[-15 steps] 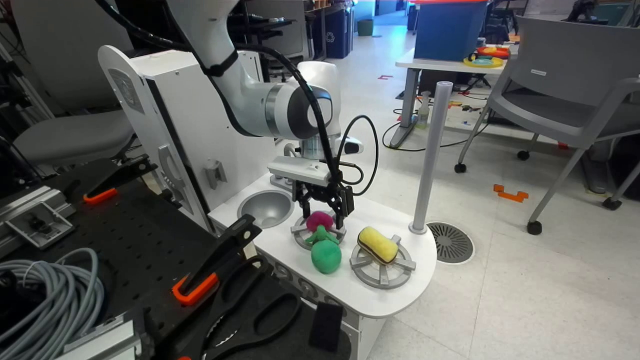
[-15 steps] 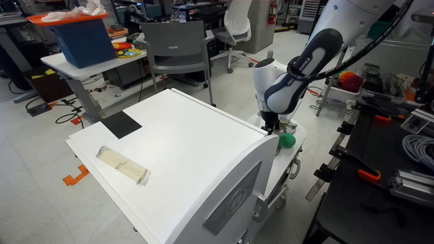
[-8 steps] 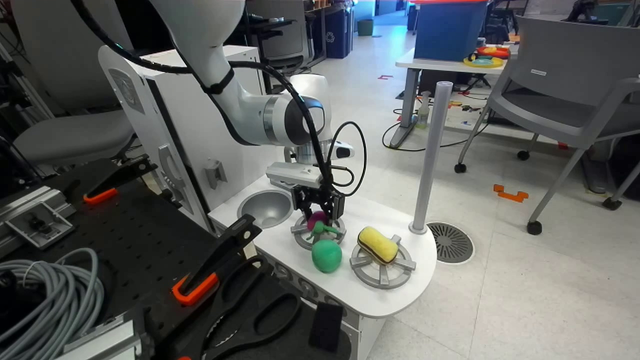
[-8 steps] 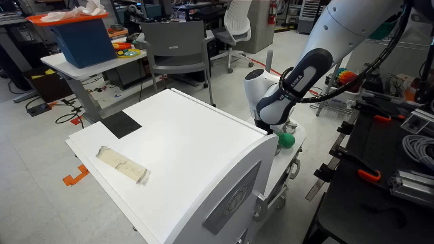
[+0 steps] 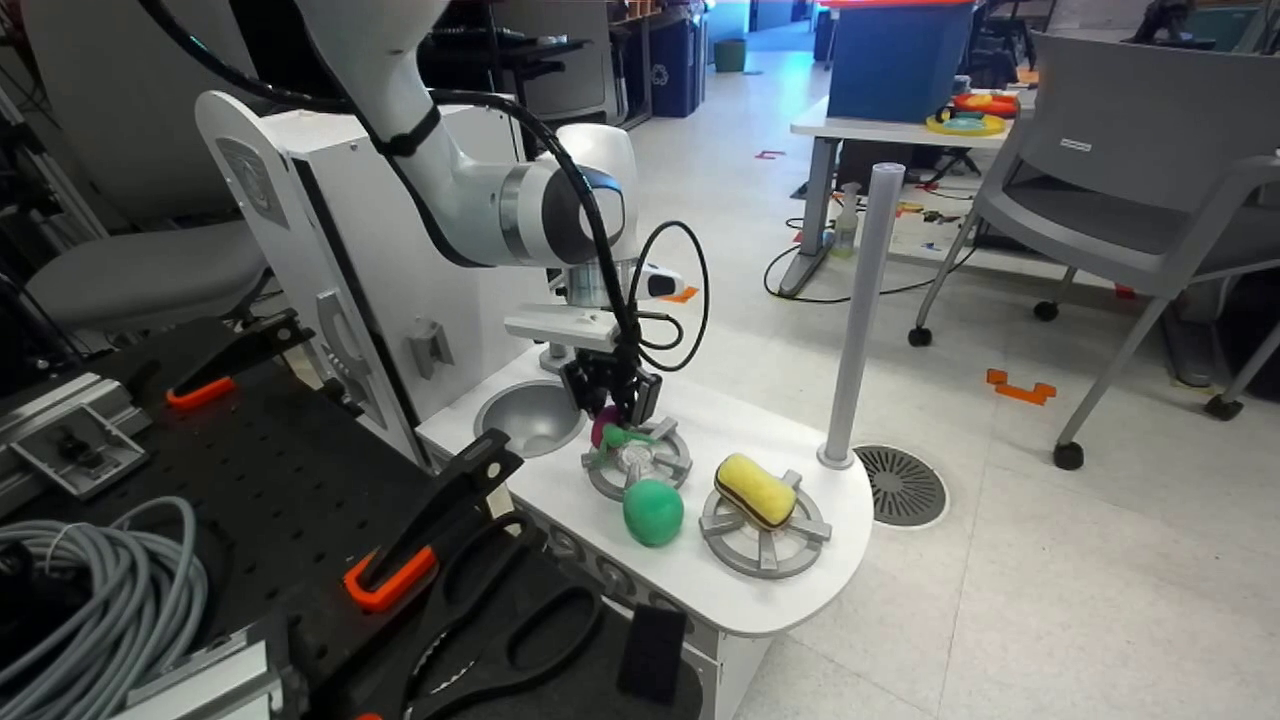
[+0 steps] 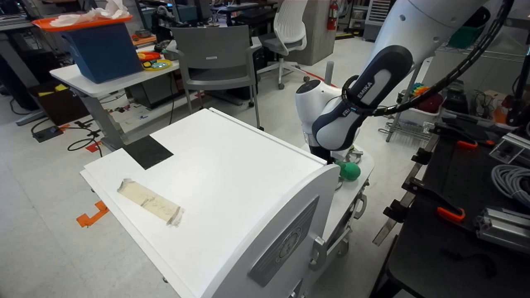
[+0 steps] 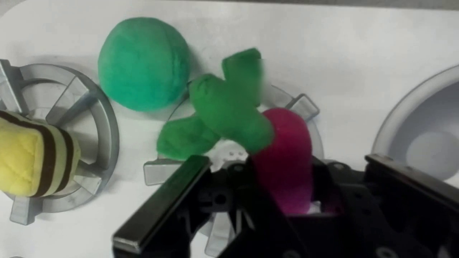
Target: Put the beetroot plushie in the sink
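Observation:
The beetroot plushie has a magenta body [image 7: 287, 143] with green leaves [image 7: 226, 107]. My gripper [image 5: 612, 412] is shut on that body, one finger on either side, as the wrist view shows. Plushie and gripper hang over the sink-side part of a grey toy burner [image 5: 672, 470], seemingly just above it. Beside them, on the white counter, lies the round grey sink [image 5: 530, 420]; its rim [image 7: 389, 122] enters the wrist view at the right. In an exterior view, a white panel [image 6: 248, 178] hides the sink and most of the gripper [image 6: 325, 161].
A green ball [image 5: 653, 512] sits by the burner at the counter's front edge. A yellow toy [image 5: 757, 490] with dark stripes rests on another burner. A grey upright pole [image 5: 866, 310] stands at the counter's end, and a tall white cabinet [image 5: 400, 240] beyond the sink.
My gripper came down around the plushie and closed on it. Both then rose slightly and shifted towards the sink, uncovering the burner's middle. The green ball and yellow toy stayed put.

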You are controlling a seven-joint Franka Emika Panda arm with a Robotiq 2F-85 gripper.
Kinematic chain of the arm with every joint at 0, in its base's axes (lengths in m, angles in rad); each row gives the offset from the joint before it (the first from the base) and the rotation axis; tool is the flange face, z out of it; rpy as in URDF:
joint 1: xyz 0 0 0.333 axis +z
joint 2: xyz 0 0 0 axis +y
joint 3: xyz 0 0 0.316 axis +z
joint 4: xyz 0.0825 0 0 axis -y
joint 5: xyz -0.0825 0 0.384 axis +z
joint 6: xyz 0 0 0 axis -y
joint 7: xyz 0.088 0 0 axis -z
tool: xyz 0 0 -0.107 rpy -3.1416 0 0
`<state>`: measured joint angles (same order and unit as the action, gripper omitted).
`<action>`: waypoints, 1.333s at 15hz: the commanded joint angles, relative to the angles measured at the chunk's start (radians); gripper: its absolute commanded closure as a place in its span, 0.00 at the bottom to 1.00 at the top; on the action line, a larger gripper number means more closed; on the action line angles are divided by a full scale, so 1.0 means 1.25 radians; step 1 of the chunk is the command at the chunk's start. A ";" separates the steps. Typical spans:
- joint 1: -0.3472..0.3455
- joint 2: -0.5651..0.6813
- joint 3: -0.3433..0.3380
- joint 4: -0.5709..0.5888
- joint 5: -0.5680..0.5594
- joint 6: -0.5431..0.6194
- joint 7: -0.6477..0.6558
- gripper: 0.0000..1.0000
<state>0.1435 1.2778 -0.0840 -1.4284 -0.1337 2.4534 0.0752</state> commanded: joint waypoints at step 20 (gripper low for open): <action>0.003 0.119 0.113 0.077 -0.080 0.082 -0.273 0.95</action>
<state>0.1567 1.3591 0.0323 -1.4091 -0.2103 2.5212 -0.2017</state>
